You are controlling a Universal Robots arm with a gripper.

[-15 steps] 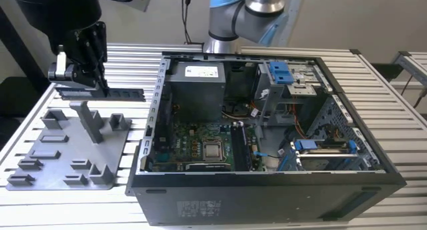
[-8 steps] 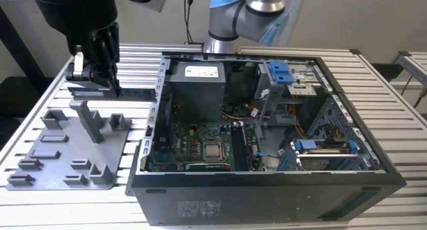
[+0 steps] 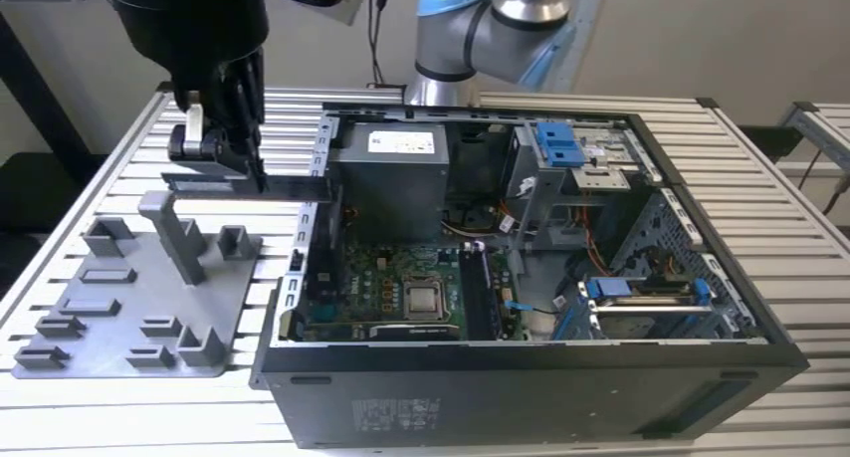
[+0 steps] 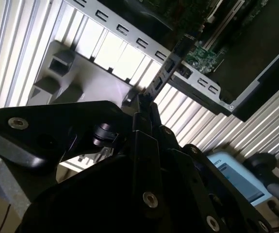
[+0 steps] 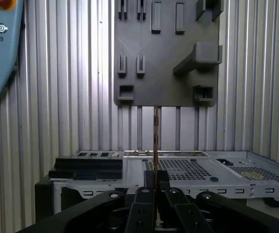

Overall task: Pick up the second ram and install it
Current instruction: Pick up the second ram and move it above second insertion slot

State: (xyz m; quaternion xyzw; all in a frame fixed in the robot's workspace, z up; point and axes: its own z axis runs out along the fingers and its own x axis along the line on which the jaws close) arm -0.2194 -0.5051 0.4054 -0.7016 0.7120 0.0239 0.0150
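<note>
The second ram is a long dark stick held level in the air, above the gap between the grey fixture tray and the left wall of the open computer case. My gripper is shut on it from above, near the middle of its length. In the second wrist view the ram runs out from the gripper toward the case wall. In the first wrist view the ram shows edge-on as a thin line rising from the gripper.
Inside the case lie the motherboard with its CPU socket, long dark memory slots beside it, a grey power supply and blue drive clips. A tall grey post stands on the tray. A teach pendant lies on the slatted table.
</note>
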